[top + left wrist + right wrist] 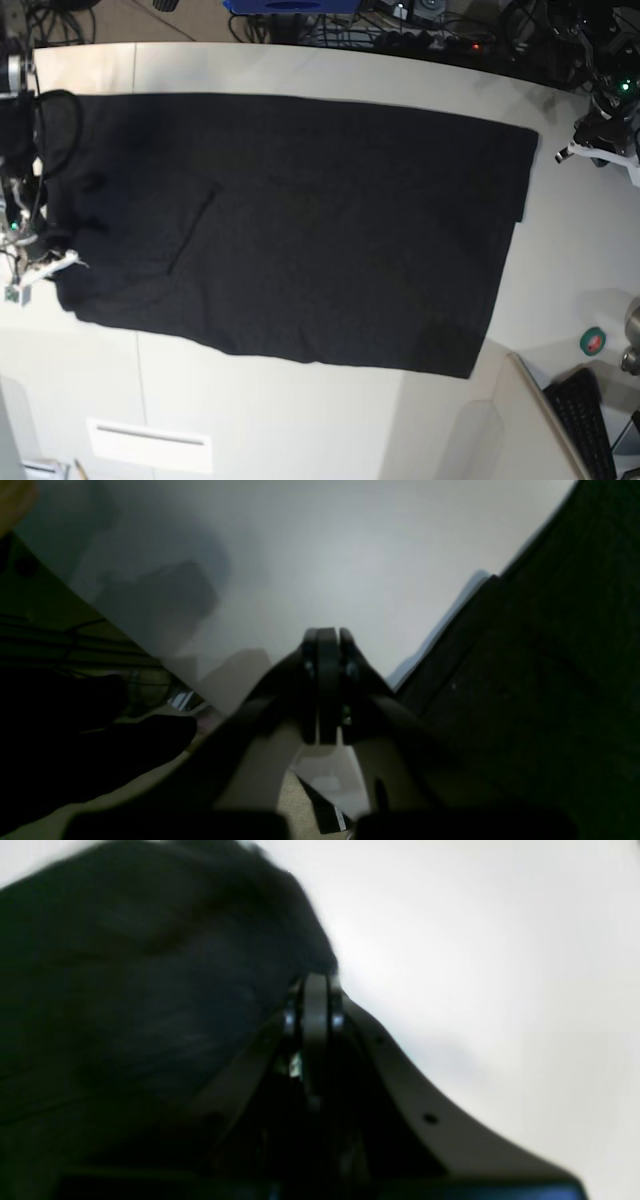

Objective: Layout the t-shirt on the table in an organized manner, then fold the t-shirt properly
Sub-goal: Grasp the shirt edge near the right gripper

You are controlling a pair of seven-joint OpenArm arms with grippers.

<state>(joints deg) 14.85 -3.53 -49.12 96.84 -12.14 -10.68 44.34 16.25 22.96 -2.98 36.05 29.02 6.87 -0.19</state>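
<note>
The black t-shirt (290, 220) lies spread flat across the off-white table (300, 420), with no print showing. My right gripper (55, 265) is at the shirt's left edge. In the right wrist view this gripper (317, 977) is shut, and blurred black fabric (150, 990) runs right up to its tips. My left gripper (575, 152) hangs beyond the shirt's far right corner. In the left wrist view it (325, 632) is shut on nothing over bare table (350, 555), with the t-shirt (525, 680) to its right.
A green tape roll (594, 341) and a black keyboard (585, 410) sit at the right. A white recessed panel (150, 445) is near the front edge. Cables and equipment (450, 35) line the far edge. The table edge (125, 635) drops off at the left.
</note>
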